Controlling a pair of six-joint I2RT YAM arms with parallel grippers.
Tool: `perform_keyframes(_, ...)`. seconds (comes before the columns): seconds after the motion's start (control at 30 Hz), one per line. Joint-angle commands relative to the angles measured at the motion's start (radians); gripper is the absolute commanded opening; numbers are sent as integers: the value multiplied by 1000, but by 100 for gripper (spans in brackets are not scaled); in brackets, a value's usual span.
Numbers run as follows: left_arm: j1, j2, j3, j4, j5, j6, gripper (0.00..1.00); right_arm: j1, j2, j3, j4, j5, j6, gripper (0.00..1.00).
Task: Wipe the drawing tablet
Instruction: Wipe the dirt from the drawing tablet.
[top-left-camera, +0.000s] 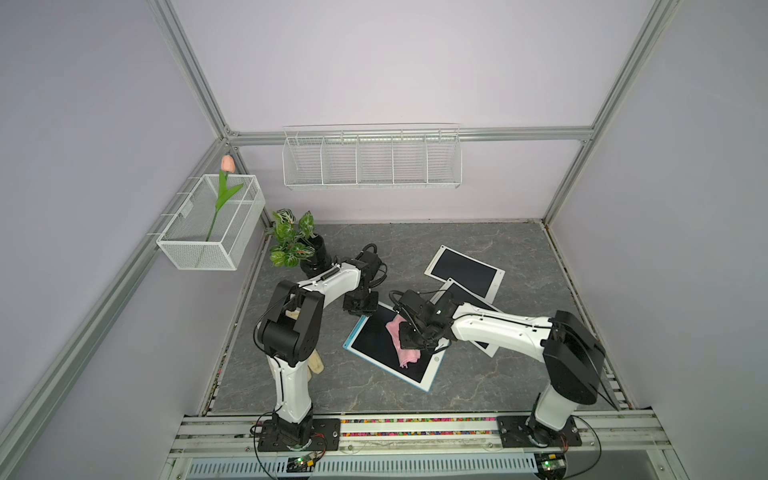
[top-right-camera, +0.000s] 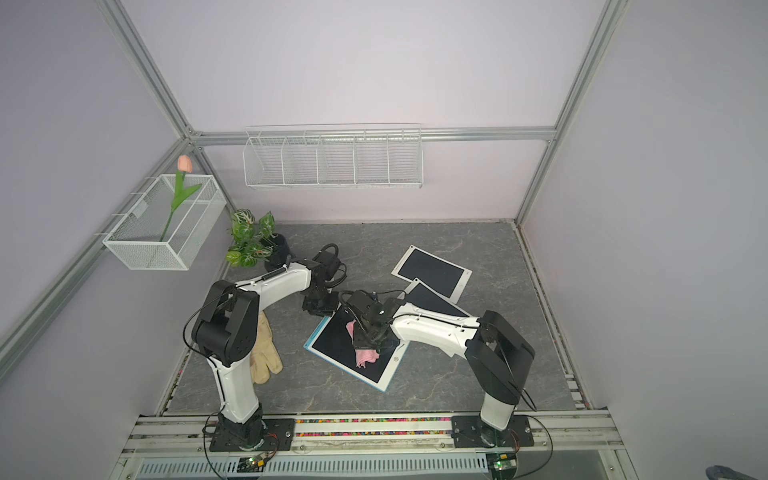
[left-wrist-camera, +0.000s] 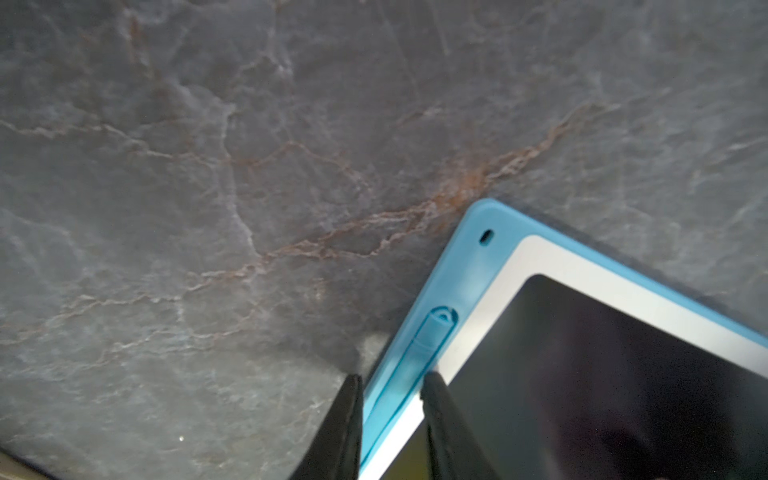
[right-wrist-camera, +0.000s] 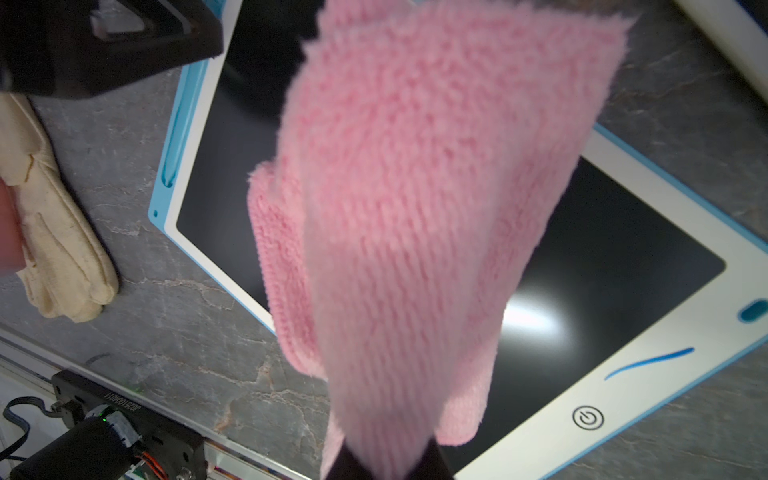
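Note:
The drawing tablet (top-left-camera: 374, 345) (top-right-camera: 332, 340) has a blue rim, a white bezel and a dark screen. It lies flat and askew in the middle of the grey stone-look table. A pink fluffy cloth (top-left-camera: 409, 357) (right-wrist-camera: 415, 187) hangs from my right gripper (top-left-camera: 409, 338) (right-wrist-camera: 384, 461), which is shut on it, and it drapes onto the screen. My left gripper (top-left-camera: 360, 307) (left-wrist-camera: 392, 378) is at the tablet's far left corner. Its jaws stand a little apart astride the blue rim (left-wrist-camera: 419, 345), with one finger over the table and one over the bezel.
Two more tablets (top-left-camera: 465, 270) (top-left-camera: 471, 301) overlap behind the right arm. Beige gloves (top-right-camera: 264, 353) (right-wrist-camera: 54, 232) lie by the left arm's base. A potted plant (top-left-camera: 291, 241) stands at the back left. A wire basket with a tulip (top-left-camera: 212, 224) and a wire shelf (top-left-camera: 370, 162) hang on the walls.

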Motion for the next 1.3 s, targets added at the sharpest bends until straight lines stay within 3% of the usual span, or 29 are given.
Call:
perform_keyframes(0.0, -3, 31, -9, -5, -31, -1, 28, 23, 52, 4, 43, -5, 31, 7)
perform_keyframes(0.37, 1, 40, -44, 7, -19, -8, 26, 82, 245, 139, 403, -19, 122, 7)
perform_keyframes(0.67, 12, 52, -41, 6, 10, -15, 26, 114, 380, 241, 512, -41, 195, 7)
perform_keyframes(0.77, 19, 64, -22, -11, -1, -14, 26, 123, 365, 238, 473, -15, 189, 7)
perform_keyframes(1.07, 95, 59, -20, -42, -73, -40, 25, 21, 159, -75, 363, 51, 226, 7)
perform_keyframes(1.27, 112, 55, -24, -32, -40, -33, 25, 85, 150, -4, 283, 72, 191, 7)
